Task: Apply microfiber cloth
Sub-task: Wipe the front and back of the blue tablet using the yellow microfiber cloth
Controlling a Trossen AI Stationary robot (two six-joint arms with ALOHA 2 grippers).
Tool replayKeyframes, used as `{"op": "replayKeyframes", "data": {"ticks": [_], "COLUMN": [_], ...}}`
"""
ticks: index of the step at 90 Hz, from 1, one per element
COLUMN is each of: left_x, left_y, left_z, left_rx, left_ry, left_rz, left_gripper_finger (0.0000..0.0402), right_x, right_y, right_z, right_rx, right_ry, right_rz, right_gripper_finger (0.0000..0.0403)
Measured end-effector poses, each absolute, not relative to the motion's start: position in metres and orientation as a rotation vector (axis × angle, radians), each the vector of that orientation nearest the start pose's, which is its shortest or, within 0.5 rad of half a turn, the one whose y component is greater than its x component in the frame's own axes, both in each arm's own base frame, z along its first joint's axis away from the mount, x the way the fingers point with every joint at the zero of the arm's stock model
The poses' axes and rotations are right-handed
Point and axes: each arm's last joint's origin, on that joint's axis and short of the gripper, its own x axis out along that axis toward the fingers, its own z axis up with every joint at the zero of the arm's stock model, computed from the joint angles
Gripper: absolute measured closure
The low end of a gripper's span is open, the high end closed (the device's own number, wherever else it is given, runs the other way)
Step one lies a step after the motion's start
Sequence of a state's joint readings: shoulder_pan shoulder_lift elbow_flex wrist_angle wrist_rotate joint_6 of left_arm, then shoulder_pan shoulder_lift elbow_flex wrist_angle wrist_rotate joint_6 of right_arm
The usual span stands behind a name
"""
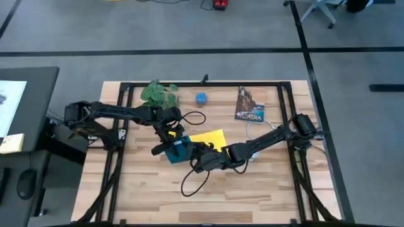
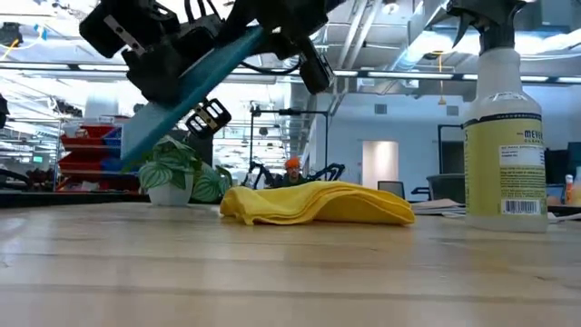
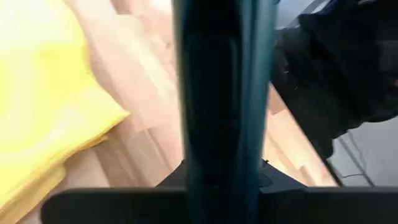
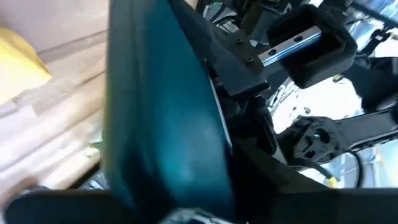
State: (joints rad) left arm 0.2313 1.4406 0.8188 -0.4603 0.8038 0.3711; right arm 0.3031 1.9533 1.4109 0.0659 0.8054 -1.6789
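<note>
The yellow microfiber cloth (image 1: 209, 137) lies bunched on the table's middle (image 2: 318, 202), and no gripper touches it. Just left of it a dark tablet in a teal case (image 1: 178, 151) hangs tilted in the air (image 2: 191, 86). My left gripper (image 1: 168, 143) is shut on its left end. My right gripper (image 1: 201, 157) is shut on its right end. In the low view the left gripper (image 2: 150, 64) is at the tablet's lower end and the right gripper (image 2: 295, 41) at its higher end. My left gripper pinches the tablet's left end; the left wrist view looks along the tablet's thin edge (image 3: 224, 106), which runs between the two fingers. The tablet is lifted clear of the table and tilted, with this end lower. My right gripper holds the tablet's right, higher end, and the teal back (image 4: 161, 124) fills its wrist view. The tablet hides the fingers' exact place. The gripper comes from the table's right side.
A spray bottle (image 2: 504, 118) stands at the right, near the front of the low view. At the far edge are a potted plant (image 1: 158, 94), a small blue ball (image 1: 201, 98) and a book (image 1: 250, 104). Black cables loop near the tablet (image 1: 192, 183).
</note>
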Motion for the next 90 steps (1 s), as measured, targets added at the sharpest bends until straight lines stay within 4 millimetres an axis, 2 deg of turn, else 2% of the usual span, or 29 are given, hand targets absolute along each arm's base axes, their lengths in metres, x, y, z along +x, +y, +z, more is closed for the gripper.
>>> {"op": "replayKeyframes", "data": {"ticks": [21,32,51,58,74,90], "left_x": [0.252,0.248,0.241,0.237,0.228,0.209], "left_y": [0.059,0.062,0.058,0.06,0.074,0.088], "left_z": [0.191,0.187,0.185,0.187,0.198,0.204], "left_rx": [-0.215,-0.223,-0.245,-0.224,-0.206,-0.235], "left_ry": [0.883,0.935,1.005,1.023,0.906,0.744], "left_rz": [-0.548,-0.506,-0.527,-0.505,-0.391,-0.18], "left_gripper_finger": [0.0396,0.0398,0.0399,0.0399,0.0399,0.0398], "right_x": [0.417,0.411,0.406,0.403,0.389,0.373], "right_y": [0.104,0.103,0.102,0.098,0.08,0.052], "right_z": [0.223,0.218,0.213,0.22,0.254,0.283], "right_rx": [-1.655,-1.63,-1.66,-1.608,-1.3,-0.756], "right_ry": [0.838,0.911,0.975,0.979,0.901,0.795], "right_rz": [-0.044,-0.045,-0.006,-0.036,-0.116,-0.022], "right_gripper_finger": [0.0197,0.0152,0.014,0.0141,0.0143,0.0143]}}
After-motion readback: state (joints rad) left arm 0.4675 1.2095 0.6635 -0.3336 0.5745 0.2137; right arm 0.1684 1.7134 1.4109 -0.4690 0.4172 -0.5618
